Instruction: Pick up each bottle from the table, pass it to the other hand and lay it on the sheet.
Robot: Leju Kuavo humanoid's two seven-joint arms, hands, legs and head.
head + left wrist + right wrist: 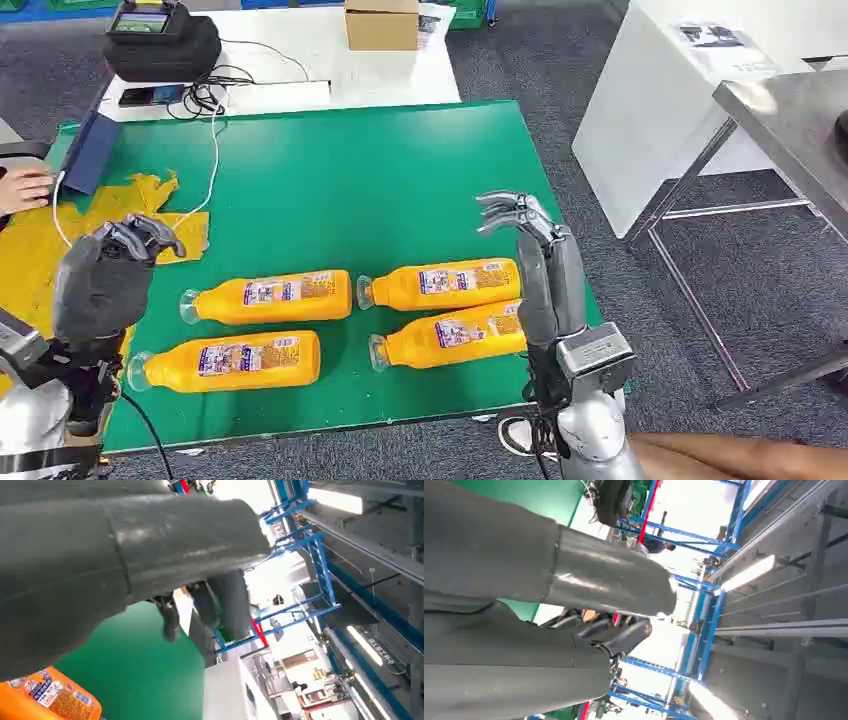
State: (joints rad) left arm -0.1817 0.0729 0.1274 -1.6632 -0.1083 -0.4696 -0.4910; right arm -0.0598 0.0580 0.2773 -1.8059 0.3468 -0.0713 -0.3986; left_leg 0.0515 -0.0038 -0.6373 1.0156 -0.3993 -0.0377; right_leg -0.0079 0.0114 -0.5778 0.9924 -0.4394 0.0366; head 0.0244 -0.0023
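Several orange bottles lie on their sides on the green table [350, 190], caps to the left: one at upper left [270, 297], one at lower left [235, 362], one at upper right [445, 284], one at lower right [455, 334]. The yellow sheet [25, 260] lies crumpled at the table's left end. My left hand [110, 270] is raised over the sheet's edge, left of the bottles, fingers loosely bent and empty. A bottle's label [50, 700] appears in the left wrist view. My right hand [530, 250] stands upright at the right bottles' bases, empty, its arm covering their ends.
A person's hand [20, 187] rests at the table's left edge by a blue object [90, 150]. A white cable [212, 160] crosses the far left of the table. Behind stand a black device [160, 45] and a cardboard box [380, 22]. A steel table [790, 130] stands to the right.
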